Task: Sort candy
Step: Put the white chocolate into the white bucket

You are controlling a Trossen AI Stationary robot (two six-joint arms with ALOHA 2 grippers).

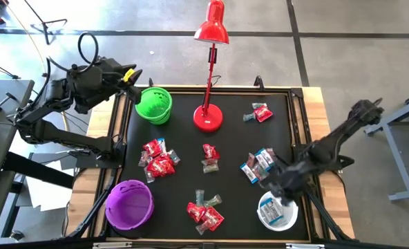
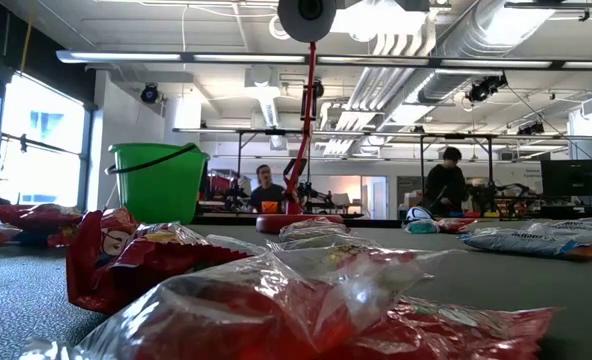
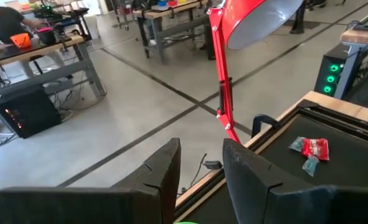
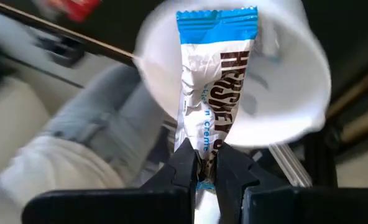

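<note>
- My left pincer (image 1: 130, 75) hangs just off the counter's far-left corner beside the ribbed green bowl (image 1: 153, 104), fingers parted, holding nothing.
- Crinkly red and clear candy (image 1: 158, 158) lies in loose heaps across the matte black counter (image 1: 184, 176).
- My right pincer (image 4: 199, 169) pinches a glossy blue-and-white candy wrapper (image 4: 214, 81) above the round white bowl (image 1: 276, 211), near-right corner.

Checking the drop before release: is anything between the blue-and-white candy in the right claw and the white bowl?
Nothing visible: the right claw holds the blue-and-white candy directly over the white bowl, with open space between them.
</note>
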